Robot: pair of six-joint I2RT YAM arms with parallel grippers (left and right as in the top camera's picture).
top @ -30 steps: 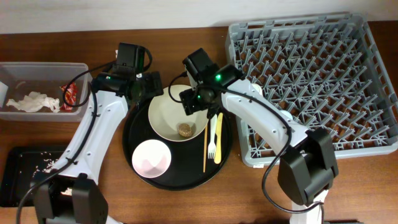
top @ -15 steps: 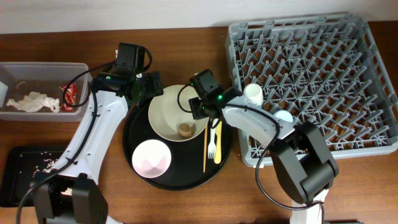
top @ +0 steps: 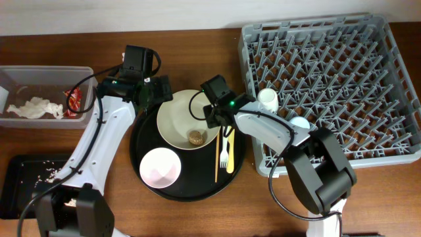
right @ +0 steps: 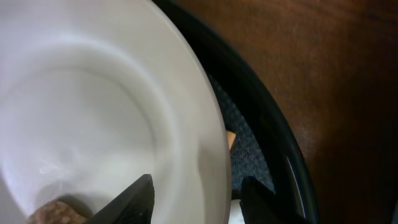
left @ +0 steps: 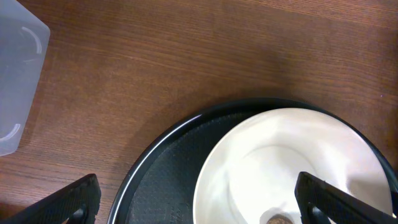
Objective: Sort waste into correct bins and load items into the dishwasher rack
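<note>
Straddling plate rim, right jaws parted

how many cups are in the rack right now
2. A small white cup stands at the dishwasher rack's left edge. A light blue cup sits below and to the right of it, beside the right arm. That arm may hide more.

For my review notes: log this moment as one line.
left tool open near plate | right tool open, jaws astride plate rim | brown lump on plate
</note>
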